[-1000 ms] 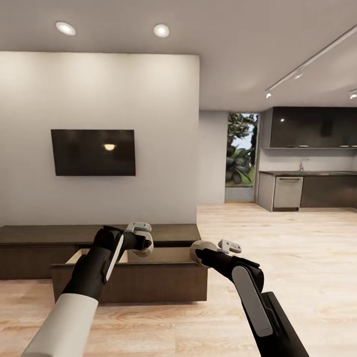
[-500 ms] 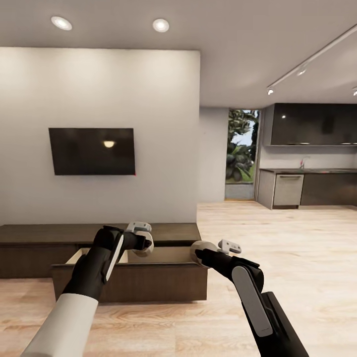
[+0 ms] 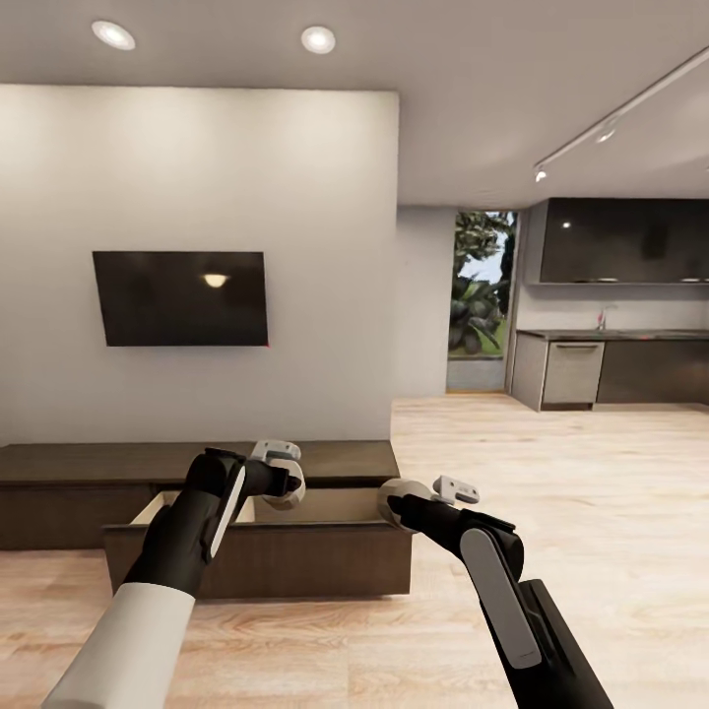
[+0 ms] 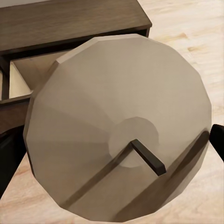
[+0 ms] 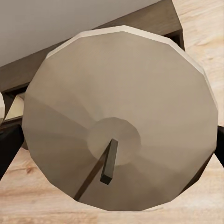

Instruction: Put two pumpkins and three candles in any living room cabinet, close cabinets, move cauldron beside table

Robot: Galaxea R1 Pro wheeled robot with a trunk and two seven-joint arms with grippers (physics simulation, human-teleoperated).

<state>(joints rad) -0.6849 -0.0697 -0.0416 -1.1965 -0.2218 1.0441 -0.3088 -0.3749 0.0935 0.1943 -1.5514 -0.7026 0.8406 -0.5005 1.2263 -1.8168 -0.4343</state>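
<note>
A low dark-brown cabinet [image 3: 89, 465] runs along the wall under the TV. Its wide drawer front [image 3: 295, 561] is pulled out and the pale interior [image 3: 340, 506] shows. My left gripper [image 3: 287, 489] is shut on a beige candle [image 4: 116, 93] with a short dark wick, hanging over the open drawer's middle. My right gripper [image 3: 397, 503] is shut on a second beige candle [image 5: 126, 84], at the drawer's right end. Dark fingers [image 4: 9, 156] flank the candle at the sides of the left wrist view. Pumpkins, cauldron and table are out of view.
A black TV [image 3: 180, 297] hangs on the pale wall above the cabinet. To the right, light plank floor [image 3: 571, 463] stretches to black kitchen cupboards [image 3: 620, 254] and a doorway with plants [image 3: 481, 295].
The whole view has shifted slightly, so the camera has moved. Both arms keep the same pose, each still gripping its candle over the open drawer.
</note>
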